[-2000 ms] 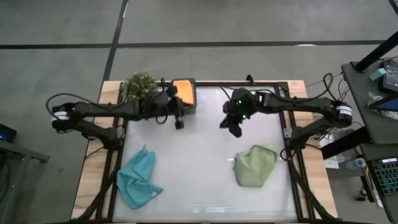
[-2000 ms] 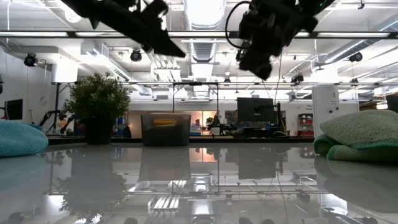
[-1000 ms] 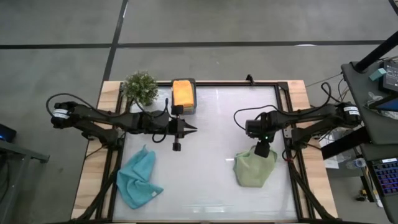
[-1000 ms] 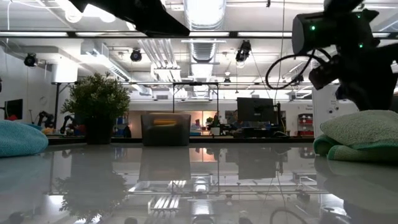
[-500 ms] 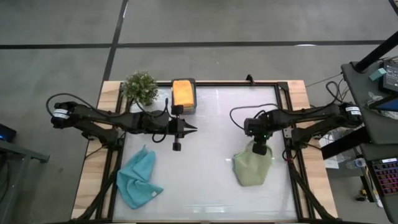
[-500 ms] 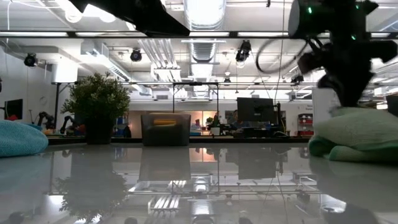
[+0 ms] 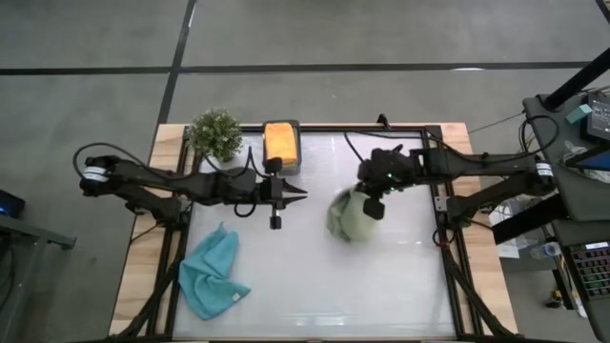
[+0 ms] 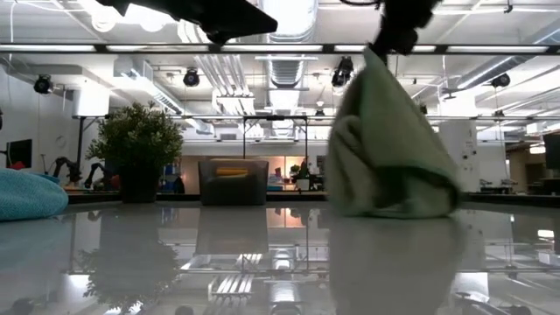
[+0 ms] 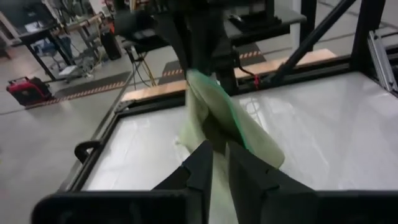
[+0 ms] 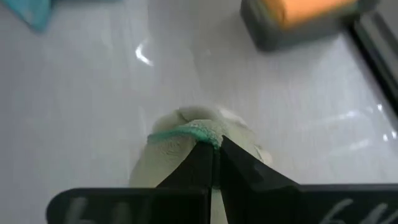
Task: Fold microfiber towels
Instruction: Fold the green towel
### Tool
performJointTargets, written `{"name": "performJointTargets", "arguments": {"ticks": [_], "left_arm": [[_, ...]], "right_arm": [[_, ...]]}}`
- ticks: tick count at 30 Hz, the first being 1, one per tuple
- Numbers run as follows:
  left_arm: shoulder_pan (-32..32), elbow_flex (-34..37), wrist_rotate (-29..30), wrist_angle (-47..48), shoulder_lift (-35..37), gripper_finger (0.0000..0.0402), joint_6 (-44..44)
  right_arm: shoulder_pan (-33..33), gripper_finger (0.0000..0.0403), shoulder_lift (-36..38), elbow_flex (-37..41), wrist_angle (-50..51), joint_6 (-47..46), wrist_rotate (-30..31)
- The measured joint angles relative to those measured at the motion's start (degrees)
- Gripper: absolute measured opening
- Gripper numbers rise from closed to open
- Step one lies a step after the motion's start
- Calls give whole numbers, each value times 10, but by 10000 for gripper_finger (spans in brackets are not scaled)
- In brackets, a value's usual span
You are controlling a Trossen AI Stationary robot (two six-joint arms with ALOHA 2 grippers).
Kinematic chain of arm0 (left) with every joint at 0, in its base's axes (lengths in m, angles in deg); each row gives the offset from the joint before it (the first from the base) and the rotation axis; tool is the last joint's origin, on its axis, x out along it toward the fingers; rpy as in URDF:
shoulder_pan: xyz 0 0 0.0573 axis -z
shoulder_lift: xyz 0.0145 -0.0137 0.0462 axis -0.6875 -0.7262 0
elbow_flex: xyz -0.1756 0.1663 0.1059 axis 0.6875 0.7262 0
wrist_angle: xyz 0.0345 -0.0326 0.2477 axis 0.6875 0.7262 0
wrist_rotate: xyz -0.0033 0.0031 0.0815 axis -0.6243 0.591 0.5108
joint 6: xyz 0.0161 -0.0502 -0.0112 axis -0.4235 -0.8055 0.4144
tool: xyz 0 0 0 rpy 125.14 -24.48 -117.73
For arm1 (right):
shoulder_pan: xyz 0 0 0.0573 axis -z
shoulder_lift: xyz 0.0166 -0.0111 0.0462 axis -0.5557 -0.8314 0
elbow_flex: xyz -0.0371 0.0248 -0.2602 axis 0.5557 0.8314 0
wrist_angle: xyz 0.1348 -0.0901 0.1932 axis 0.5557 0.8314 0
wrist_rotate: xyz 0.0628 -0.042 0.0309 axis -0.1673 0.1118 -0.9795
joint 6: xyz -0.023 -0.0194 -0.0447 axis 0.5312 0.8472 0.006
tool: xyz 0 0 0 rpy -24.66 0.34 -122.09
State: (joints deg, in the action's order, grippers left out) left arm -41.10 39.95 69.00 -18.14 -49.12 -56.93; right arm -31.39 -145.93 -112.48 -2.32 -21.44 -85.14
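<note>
Towel handling matters here: the right hand is pinching the green cloth by one edge, lifting it over mid-bench, and it should be raised until it hangs free before spreading. The right arm is reaching in from the far right, wrist pointing down. The left hand, nearly closed and empty, is hovering just beside. A blue towel is lying near the front left.
</note>
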Motion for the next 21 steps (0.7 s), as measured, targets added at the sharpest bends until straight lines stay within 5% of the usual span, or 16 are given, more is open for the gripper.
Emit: {"name": "performJointTargets", "arguments": {"ticks": [9, 16, 21], "left_arm": [[0, 0, 6, -94, -70, 125, 0], [-1, -1, 178, -116, -96, 167, 38], [-1, 0, 37, -110, -96, 169, 75]], "right_arm": [[0, 9, -82, -110, -53, 16, 65], [0, 9, -148, -198, -29, 97, 64], [0, 9, -182, -228, -11, 131, 65]]}}
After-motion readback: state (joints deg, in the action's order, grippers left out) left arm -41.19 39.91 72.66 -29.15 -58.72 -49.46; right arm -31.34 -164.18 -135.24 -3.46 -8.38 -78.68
